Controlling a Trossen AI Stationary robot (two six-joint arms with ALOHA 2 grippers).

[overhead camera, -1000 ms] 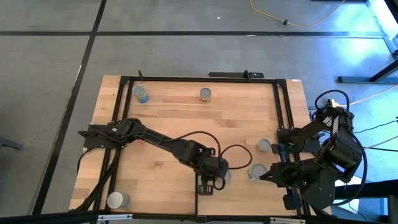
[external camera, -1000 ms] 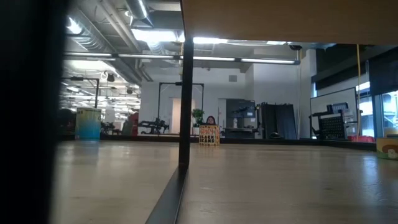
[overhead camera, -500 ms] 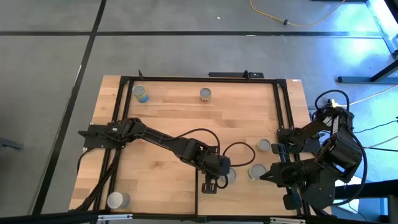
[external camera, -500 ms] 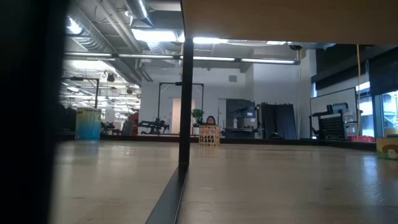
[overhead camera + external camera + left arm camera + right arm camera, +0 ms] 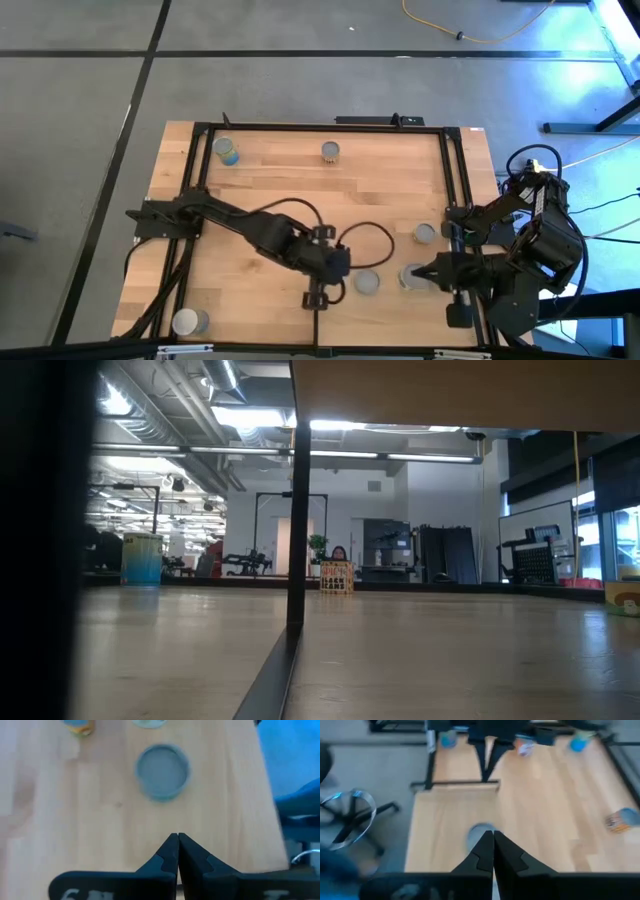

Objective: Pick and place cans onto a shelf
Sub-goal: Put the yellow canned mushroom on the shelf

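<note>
Left end effector [image 5: 316, 297] pinched shut and empty above the desk [image 5: 270, 180], near its front edge; grey-topped can [image 5: 367, 283] just beside it, apart. Right end effector [image 5: 432, 272] closed too (nothing gripped), well above another can [image 5: 411, 276], partly hidden behind the fingers. Labels unreadable.

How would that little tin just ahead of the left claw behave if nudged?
The can stands upright on its flat end, so it would probably slide on the smooth tabletop. It looks stiff. Knocked over, its round side would likely let it roll.
</note>
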